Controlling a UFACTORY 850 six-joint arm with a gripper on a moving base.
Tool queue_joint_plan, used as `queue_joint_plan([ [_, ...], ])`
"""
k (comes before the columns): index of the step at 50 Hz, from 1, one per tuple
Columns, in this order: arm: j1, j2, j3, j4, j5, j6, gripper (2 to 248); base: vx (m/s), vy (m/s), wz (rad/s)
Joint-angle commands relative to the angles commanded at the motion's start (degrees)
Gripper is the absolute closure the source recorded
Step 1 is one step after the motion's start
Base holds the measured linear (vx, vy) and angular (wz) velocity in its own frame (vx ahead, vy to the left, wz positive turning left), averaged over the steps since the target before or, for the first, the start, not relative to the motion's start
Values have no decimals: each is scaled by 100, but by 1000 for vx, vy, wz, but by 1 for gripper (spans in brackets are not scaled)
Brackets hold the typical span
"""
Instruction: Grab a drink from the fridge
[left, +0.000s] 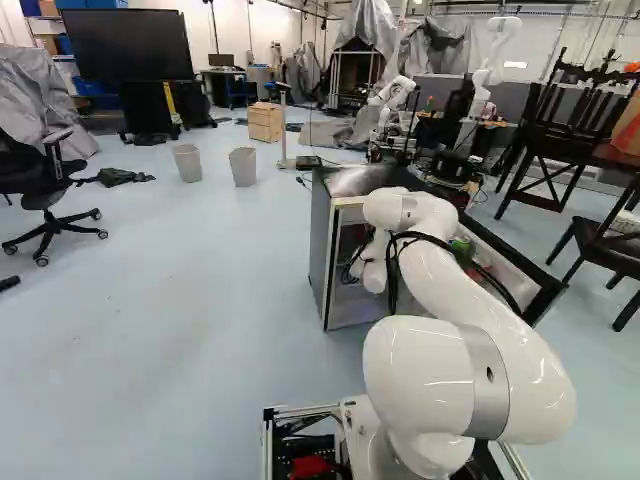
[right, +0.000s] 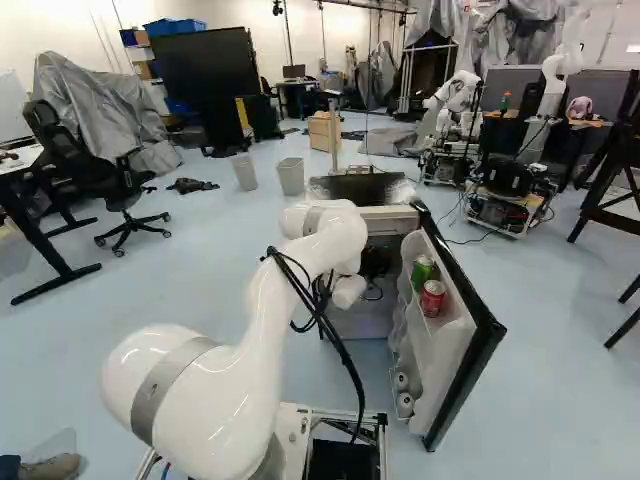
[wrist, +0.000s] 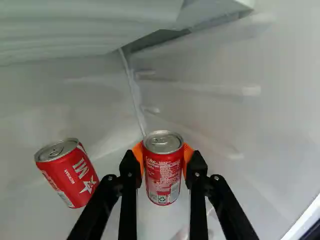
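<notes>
Our arm (right: 265, 325) arches forward into the fridge (left: 320, 240), our hand (wrist: 162, 155) pinching a red can (wrist: 163, 175) between orange pads (wrist: 138, 154). Another can (wrist: 67, 175) stands beside; the open door (right: 458, 350), bearing two more cans (right: 432, 299), flanks our right.

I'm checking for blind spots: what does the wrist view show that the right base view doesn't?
Only the wrist view: the pincer shut on one can, with a second can beside it.
Only the right base view: a green can and red can in the door, the arm's white links, two bins.
Both: the fridge's inside.
</notes>
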Motion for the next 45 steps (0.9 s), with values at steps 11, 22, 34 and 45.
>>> queue_joint_plan([
  [11,8,225,262,0,0,0,154,0,0,0],
  [22,21,515,610,0,0,0,154,0,0,0],
  [34,54,801,1101,0,0,0,154,0,0,0],
  [45,95,1091,1639,0,0,0,154,0,0,0],
])
